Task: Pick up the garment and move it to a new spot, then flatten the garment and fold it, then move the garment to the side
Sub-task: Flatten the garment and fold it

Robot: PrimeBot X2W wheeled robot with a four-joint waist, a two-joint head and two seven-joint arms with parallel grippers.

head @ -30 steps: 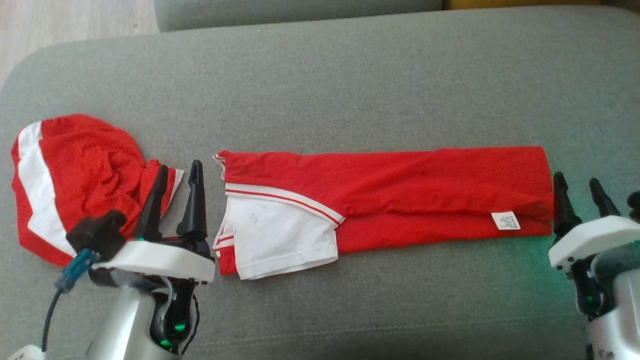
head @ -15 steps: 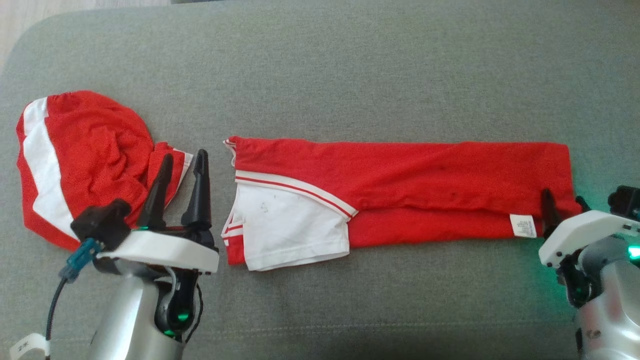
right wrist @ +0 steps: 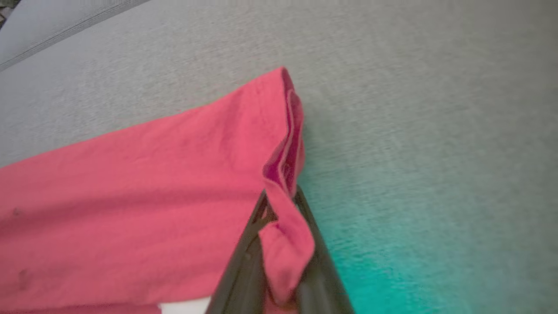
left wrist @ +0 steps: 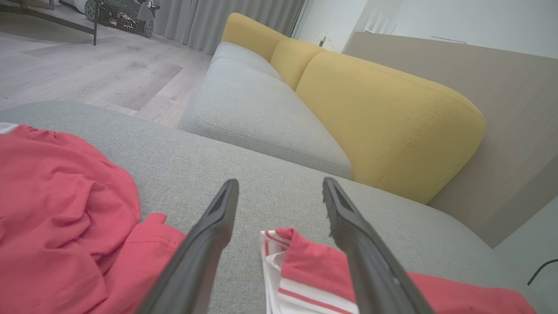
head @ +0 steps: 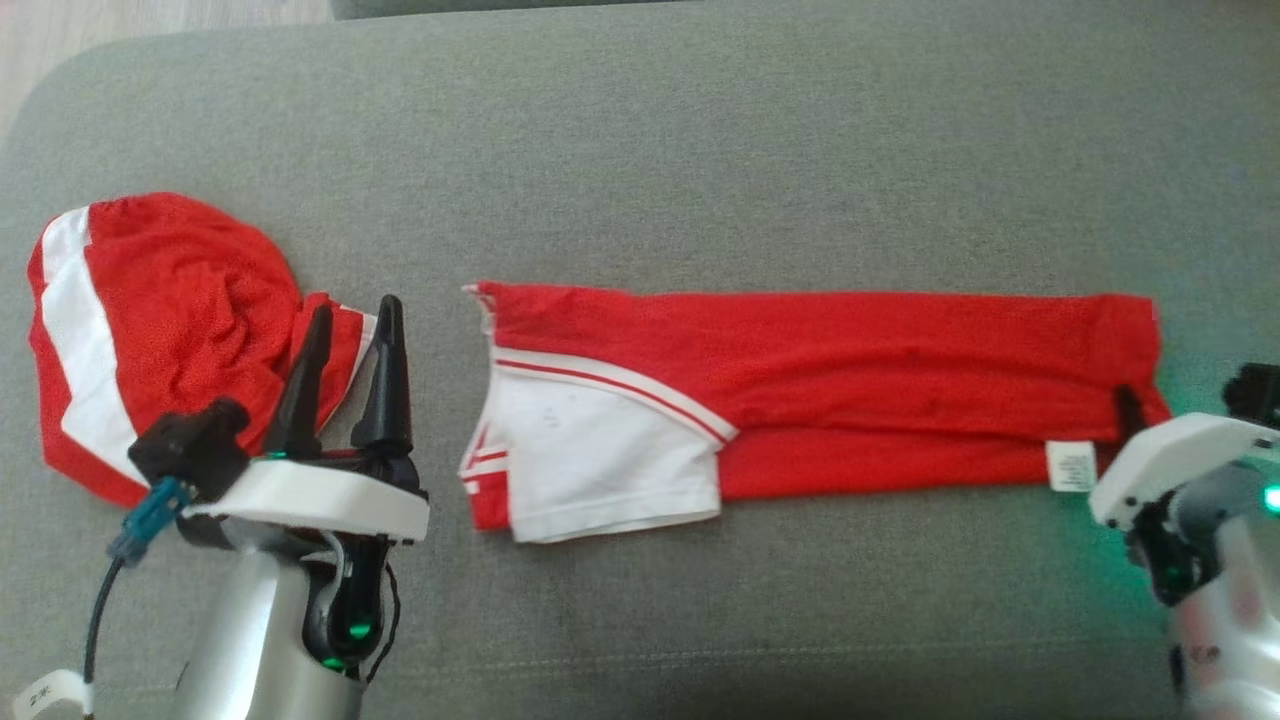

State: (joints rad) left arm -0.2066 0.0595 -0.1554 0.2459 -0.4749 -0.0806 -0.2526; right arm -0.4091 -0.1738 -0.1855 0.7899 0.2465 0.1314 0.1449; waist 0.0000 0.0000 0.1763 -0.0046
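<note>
Hem taken: right gripper [head: 1132, 405] on the garment [head: 850, 370]
Open just off the cloth's right end a second ago, it now pinches that edge.

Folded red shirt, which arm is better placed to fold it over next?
Right. The right gripper is shut on the right end of the folded red shirt; the left gripper hangs open beside the other end, gripping nothing.
</note>
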